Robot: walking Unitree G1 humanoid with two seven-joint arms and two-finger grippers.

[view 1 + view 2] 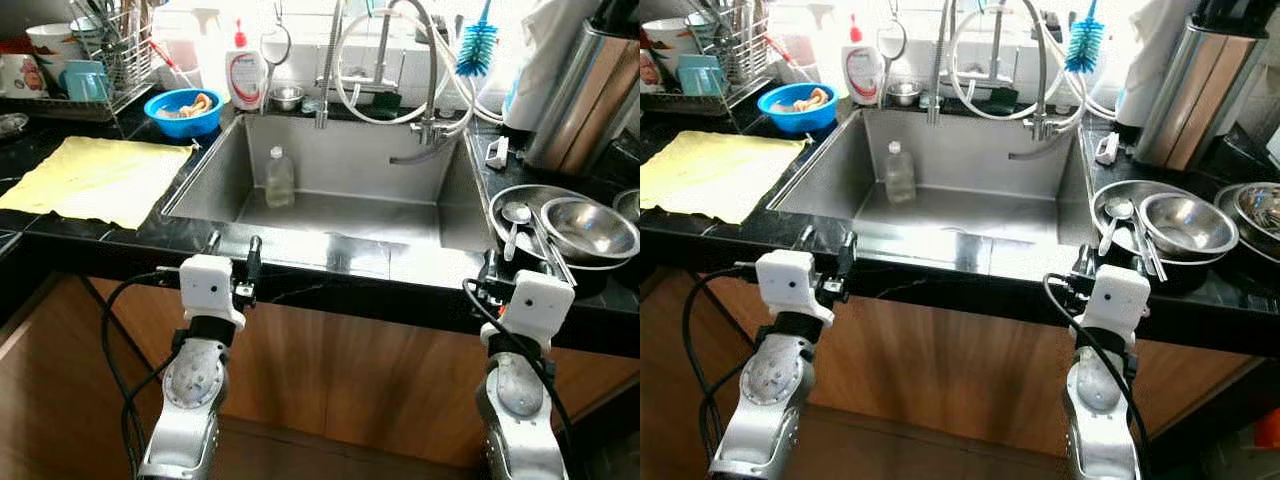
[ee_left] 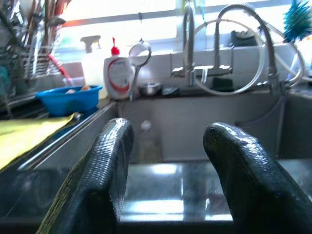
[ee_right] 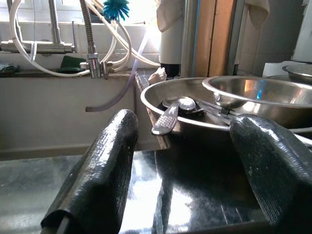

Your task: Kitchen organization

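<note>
While both head views look down on the whole stainless steel sink basin (image 1: 340,215), the wrist views get in way closer. Left wrist view looks between the left hand (image 2: 168,146)'s two black fingers (image 2: 105,165), spread apart with nothing in them, straight over the front rim into the basin. From that angle the small clear plastic bottle (image 1: 280,177) standing upright at the back left of the basin is just a blurry pale shape. Right wrist view has the right hand (image 3: 187,146) released too, fingers wide apart, pointed at the wide steel pan (image 3: 195,105) on the black stone surface (image 1: 60,235) to the right of the sink, with a steel spoon (image 3: 173,113) lying over its rim and a shiny steel bowl (image 3: 258,95) nested inside.

Head views also pick up the yellow cloth (image 1: 95,178) spread flat on the left, the blue plastic bowl (image 1: 183,110) behind it, the white dish soap bottle with red cap (image 1: 244,72), and the turquoise bottle brush (image 1: 477,45) by the coiled faucet hose (image 1: 400,70). The dish rack (image 1: 100,50) is cut off at the top left edge, contents hard to sort out.
</note>
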